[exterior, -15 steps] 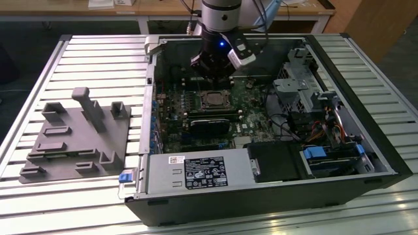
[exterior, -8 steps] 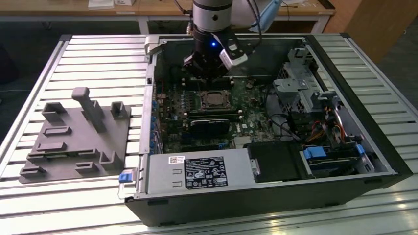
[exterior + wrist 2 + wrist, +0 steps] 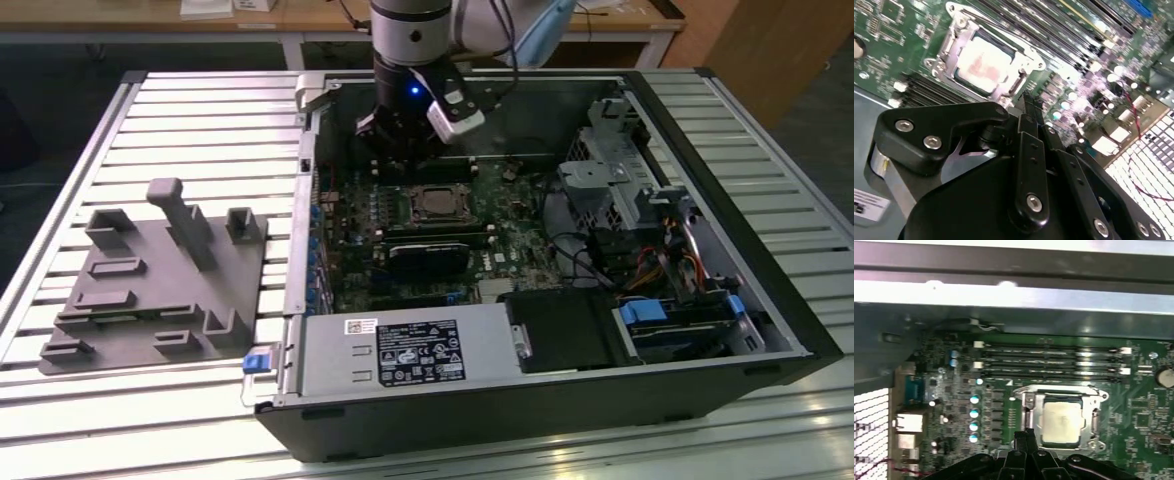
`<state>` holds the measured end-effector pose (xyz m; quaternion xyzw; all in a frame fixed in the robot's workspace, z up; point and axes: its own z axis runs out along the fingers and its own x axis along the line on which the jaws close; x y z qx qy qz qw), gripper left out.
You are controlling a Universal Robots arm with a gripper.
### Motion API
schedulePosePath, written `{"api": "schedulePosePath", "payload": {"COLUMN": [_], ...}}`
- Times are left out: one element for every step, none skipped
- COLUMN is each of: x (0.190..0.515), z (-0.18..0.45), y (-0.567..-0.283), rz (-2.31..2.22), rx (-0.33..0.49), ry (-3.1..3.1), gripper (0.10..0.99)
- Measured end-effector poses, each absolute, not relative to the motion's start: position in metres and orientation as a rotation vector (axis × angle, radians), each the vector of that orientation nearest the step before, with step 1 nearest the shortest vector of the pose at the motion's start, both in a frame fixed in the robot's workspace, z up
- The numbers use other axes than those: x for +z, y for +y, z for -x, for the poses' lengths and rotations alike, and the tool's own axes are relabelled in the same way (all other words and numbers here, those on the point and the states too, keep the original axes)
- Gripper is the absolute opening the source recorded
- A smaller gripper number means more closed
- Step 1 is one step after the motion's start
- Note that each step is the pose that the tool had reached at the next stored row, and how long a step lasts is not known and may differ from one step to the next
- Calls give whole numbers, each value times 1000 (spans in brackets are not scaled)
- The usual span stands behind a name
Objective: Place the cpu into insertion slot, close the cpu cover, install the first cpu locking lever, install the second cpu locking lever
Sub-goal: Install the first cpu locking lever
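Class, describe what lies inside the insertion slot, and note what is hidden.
The cpu lies inside the insertion slot, the cpu cover framing it. The cpu covers whatever lies beneath it.

Cannot make out what lies in the insertion slot (image 3: 434, 203) in the exterior view: too small. Lose the slot's near rim behind the gripper (image 3: 1026, 434) in the first wrist view. Cannot tell lever positions beside the cpu cover (image 3: 949, 45) in the second wrist view: blurred, with glare. Cannot resolve any marking on the cpu (image 3: 981, 66) top: smeared. Lose the arm (image 3: 407, 40) past the exterior view's upper edge.
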<state>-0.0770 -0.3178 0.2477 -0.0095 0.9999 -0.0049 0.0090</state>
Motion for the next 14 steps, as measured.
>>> {"api": "schedulePosePath", "payload": {"x": [248, 248, 248, 248, 248, 248, 248, 248, 248, 248, 248, 248, 248, 248], "z": [80, 82, 85, 87, 89, 91, 92, 92, 93, 94, 94, 95, 96, 97], "y": [-318, -318, -318, -318, -318, -318, -318, -318, -318, -318, -318, -318, -318, -318], "rz": [30, 30, 29, 30, 30, 30, 29, 29, 29, 28, 28, 28, 28, 28], "rx": [-15, -15, -14, -11, -7, 3, 18, 39, 68, 96, 125, 152, 180, 206], "ry": [3123, 3123, 3123, 3123, 3122, 3122, 3122, 3122, 3121, 3120, 3119, 3118, 3116, 3115], "gripper": [106, 106, 106, 106, 106, 106, 106, 106, 106, 106, 106, 106, 106, 106]}}
